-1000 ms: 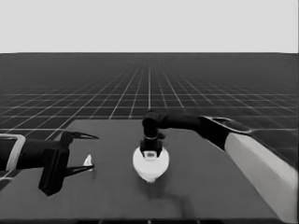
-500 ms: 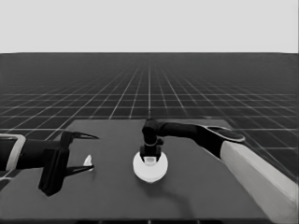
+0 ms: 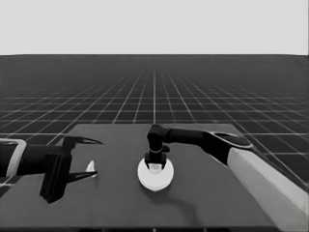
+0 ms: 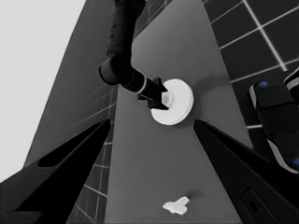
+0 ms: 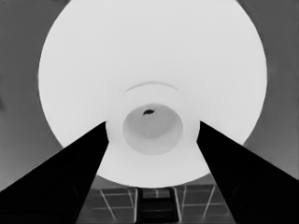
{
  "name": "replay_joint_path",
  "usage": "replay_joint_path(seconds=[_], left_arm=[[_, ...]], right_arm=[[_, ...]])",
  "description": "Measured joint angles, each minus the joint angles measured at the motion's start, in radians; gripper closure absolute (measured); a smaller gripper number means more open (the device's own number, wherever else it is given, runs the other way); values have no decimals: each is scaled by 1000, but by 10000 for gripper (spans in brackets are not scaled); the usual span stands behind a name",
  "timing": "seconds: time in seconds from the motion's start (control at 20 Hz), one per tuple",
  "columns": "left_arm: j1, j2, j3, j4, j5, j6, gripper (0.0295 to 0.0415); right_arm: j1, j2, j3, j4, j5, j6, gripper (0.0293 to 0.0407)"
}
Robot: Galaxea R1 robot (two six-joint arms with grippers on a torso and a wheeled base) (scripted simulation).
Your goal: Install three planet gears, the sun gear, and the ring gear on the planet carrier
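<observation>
The larger round part (image 3: 155, 178), a white disc with a raised middle, sits at the table's centre. My right gripper (image 3: 155, 164) stands straight over it, and the right wrist view shows its fingers (image 5: 79, 172) pressed against both sides of the raised hub (image 5: 152, 128), shut on it. The left wrist view catches the same gripper (image 4: 161, 95) on the disc (image 4: 180, 105) from farther off. The smaller round part and the gears are hidden. My left gripper (image 3: 97, 158) waits open over the table's left end.
A thin white piece (image 3: 90, 167) lies on the table (image 3: 217, 193) under the left gripper's fingers, not held; it also shows in the left wrist view (image 4: 176, 205). Dark machinery with blue lights (image 4: 275, 112) stands past the table's edge.
The right arm has sunk lower, and the larger round part in its grip has come slightly down and toward the near edge. The left arm has not moved.
</observation>
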Motion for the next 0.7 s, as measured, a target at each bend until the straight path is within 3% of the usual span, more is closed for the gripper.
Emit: replay_joint_path(seconds=[0.7], left_arm=[[0, 0, 0, 0, 0, 0, 326]], right_arm=[[-1, 0, 0, 0, 0, 122, 352]])
